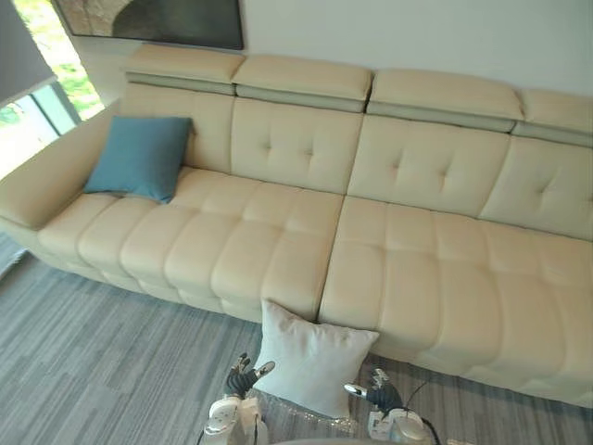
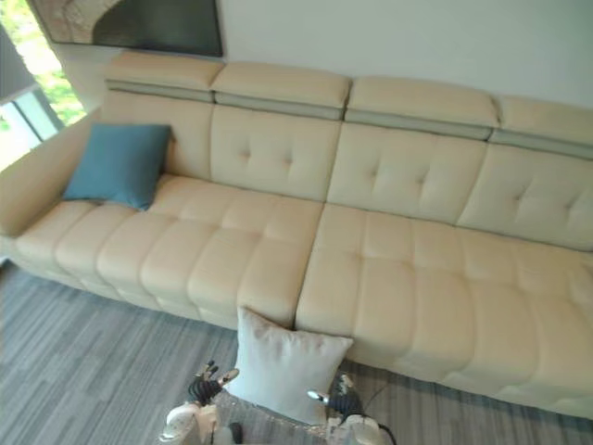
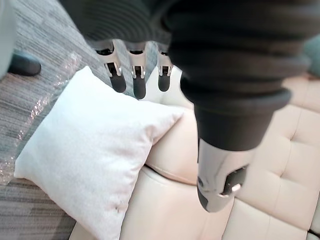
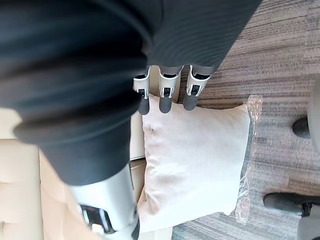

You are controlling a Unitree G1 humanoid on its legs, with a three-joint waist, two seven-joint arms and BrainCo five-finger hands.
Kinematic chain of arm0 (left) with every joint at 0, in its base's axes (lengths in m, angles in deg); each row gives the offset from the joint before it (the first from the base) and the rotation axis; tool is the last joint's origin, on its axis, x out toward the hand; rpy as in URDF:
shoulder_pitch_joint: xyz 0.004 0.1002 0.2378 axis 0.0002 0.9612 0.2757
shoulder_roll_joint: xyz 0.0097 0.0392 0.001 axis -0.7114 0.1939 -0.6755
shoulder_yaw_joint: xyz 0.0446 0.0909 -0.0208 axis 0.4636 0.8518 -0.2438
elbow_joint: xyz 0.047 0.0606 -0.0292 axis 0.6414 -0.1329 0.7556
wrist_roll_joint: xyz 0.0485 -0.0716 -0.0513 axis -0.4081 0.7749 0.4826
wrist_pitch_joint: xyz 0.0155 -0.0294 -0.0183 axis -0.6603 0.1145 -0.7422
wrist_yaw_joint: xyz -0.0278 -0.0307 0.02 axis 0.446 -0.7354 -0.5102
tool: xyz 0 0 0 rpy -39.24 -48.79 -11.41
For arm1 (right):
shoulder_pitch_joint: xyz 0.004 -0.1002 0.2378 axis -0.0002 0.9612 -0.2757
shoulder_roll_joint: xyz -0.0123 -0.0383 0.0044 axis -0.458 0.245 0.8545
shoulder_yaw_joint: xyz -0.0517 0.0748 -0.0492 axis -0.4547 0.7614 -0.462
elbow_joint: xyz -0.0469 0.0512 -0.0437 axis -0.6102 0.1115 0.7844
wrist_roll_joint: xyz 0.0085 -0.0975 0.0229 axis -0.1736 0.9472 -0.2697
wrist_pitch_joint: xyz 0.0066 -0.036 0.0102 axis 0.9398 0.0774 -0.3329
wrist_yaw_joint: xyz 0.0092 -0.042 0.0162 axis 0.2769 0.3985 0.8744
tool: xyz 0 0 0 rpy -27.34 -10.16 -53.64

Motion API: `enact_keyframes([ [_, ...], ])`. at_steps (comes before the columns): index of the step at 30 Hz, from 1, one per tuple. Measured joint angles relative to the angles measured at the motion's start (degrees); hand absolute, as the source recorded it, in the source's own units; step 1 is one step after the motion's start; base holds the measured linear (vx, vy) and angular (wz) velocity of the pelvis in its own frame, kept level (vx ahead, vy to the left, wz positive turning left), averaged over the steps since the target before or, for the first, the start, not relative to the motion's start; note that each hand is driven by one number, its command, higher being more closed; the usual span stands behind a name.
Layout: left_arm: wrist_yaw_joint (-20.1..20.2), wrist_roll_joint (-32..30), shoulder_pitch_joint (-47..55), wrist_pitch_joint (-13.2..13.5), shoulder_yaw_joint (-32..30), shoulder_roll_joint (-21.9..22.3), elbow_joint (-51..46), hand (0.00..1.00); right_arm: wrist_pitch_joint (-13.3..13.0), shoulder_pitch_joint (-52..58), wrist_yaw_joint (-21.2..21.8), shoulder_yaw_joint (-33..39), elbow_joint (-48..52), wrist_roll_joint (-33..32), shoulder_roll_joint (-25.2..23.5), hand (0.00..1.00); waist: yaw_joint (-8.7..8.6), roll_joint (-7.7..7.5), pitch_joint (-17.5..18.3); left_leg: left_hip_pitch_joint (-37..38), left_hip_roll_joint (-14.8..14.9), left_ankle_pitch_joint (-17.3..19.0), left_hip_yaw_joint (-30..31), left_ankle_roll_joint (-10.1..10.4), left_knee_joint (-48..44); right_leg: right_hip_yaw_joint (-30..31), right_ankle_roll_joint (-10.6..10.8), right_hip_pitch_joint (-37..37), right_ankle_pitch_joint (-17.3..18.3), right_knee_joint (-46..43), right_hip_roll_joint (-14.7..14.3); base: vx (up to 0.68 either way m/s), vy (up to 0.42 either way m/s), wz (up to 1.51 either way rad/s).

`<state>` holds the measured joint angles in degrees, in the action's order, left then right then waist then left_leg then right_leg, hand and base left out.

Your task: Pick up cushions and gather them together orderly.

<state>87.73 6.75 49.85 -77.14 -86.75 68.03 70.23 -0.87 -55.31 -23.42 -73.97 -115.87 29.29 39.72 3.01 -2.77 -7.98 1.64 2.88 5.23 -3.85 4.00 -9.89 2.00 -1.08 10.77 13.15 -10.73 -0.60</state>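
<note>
A living room — long cream tufted leather sofa [image 1: 389, 250], teal square cushion [image 1: 139, 156] on it, dark framed picture [image 1: 157, 20] above, grey striped carpet [image 1: 83, 371]

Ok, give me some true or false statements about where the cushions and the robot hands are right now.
1. The blue cushion sits on the sofa, propped against its backrest. True.
2. The white cushion lies on the sofa seat. False: it stands on the floor, leaning against the sofa's front.
3. The left robot hand is curled round the white cushion. False: its fingers are straight and hold nothing.
4. The right robot hand is open, at the white cushion's other side. True.
5. The two cushions touch. False: they are far apart.
</note>
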Motion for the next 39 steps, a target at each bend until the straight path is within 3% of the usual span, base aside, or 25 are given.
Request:
enact_keyframes([
  [6, -0.04, 0.01, -0.06, 0.14, -0.18, 0.05, 1.76, 0.00, -0.14, -0.02, -0.15, 1.22, -0.15, -0.14, -0.24, 0.00, -0.04, 1.65, 0.75, 4.55, 0.06, -0.23, -3.53, -0.19, 3.93, 2.72, 0.00, 1.27, 0.00, 0.23, 0.30, -0.01, 0.013, -0.32],
  [12, -0.08, 0.03, 0.20, 0.29, 0.45, -0.14, 1.91, 0.00, -0.13, 0.17, -0.39, 2.90, -0.84, -1.89, -0.24, 0.00, 0.01, 0.85, 1.21, 6.74, -0.57, -3.46, -3.59, -0.50, 9.52, 2.37, -0.03, 1.08, -0.04, 1.41, 0.59, -0.07, -0.025, 0.01],
  [18, -1.15, 0.75, 0.15, 0.28, -0.07, -0.57, 1.49, 0.00, -0.18, -0.08, -0.91, 3.58, -0.32, -4.80, -0.14, 0.00, 0.22, 0.89, 1.20, 5.32, -0.49, -3.28, -6.00, -1.18, 9.08, 4.02, 0.70, -1.19, 0.07, 1.62, 0.64, -0.07, 0.007, -0.18],
  [21, -1.47, 0.89, -0.42, 0.17, -1.92, -0.91, -1.19, 0.00, -0.20, -1.71, -1.53, 5.10, 0.46, -5.26, 0.95, 0.00, 0.08, 1.48, -1.12, -2.12, 0.83, 1.24, -6.60, -1.37, -1.12, 4.63, 2.44, -6.50, 1.47, -3.02, 0.28, -0.06, 0.004, -0.22],
  [24, -3.72, 3.16, -5.17, 0.24, -2.09, -3.07, -5.15, 0.00, -0.90, -5.77, -3.50, 5.23, 5.56, -8.00, 3.83, 0.00, 0.17, 1.90, -6.75, -16.61, 3.55, 7.56, -5.65, -2.16, -19.02, 3.04, 2.91, -19.29, 5.56, -17.81, -1.18, -0.12, 0.030, -0.02],
  [26, -5.51, 4.41, -9.36, 0.39, -2.41, -4.74, -7.09, 0.00, -1.67, -8.74, -5.33, 6.39, 9.35, -10.11, 4.51, 0.00, 0.11, 1.77, -10.73, -23.10, 4.21, 10.18, -5.02, -2.73, -26.36, 2.02, 3.38, -26.04, 7.99, -26.12, -1.32, -0.16, 0.030, 0.01],
  [29, -7.47, 5.30, -13.29, 1.24, -2.47, -5.95, -9.47, 0.00, -3.06, -11.62, -7.53, 7.29, 13.73, -12.60, 4.97, 0.00, 0.13, 1.48, -13.96, -28.40, 4.60, 12.57, -5.01, -3.39, -32.73, 1.95, 3.34, -31.30, 10.65, -32.59, -1.27, -0.17, 0.056, -0.05],
  [34, -9.47, 6.97, -21.38, 2.31, -2.79, -7.89, -10.78, 0.00, -4.39, -19.03, -10.30, 8.31, 16.09, -15.76, 5.88, 0.00, 0.13, 1.17, -17.71, -38.81, 5.46, 13.87, -4.77, -4.16, -39.51, 1.65, 2.72, -41.33, 12.01, -38.80, -1.45, -0.12, 0.062, -0.06],
  [39, -12.34, 8.72, -34.14, 2.79, -7.11, -13.15, -12.22, 0.00, -5.46, -30.83, -13.33, 11.02, 16.08, -20.01, 8.83, 0.00, -0.33, 0.68, -22.67, -51.61, 5.63, 13.36, -4.11, -5.20, -45.00, 1.29, 2.68, -54.06, 12.05, -44.82, -1.48, -0.11, 0.043, 0.00],
])
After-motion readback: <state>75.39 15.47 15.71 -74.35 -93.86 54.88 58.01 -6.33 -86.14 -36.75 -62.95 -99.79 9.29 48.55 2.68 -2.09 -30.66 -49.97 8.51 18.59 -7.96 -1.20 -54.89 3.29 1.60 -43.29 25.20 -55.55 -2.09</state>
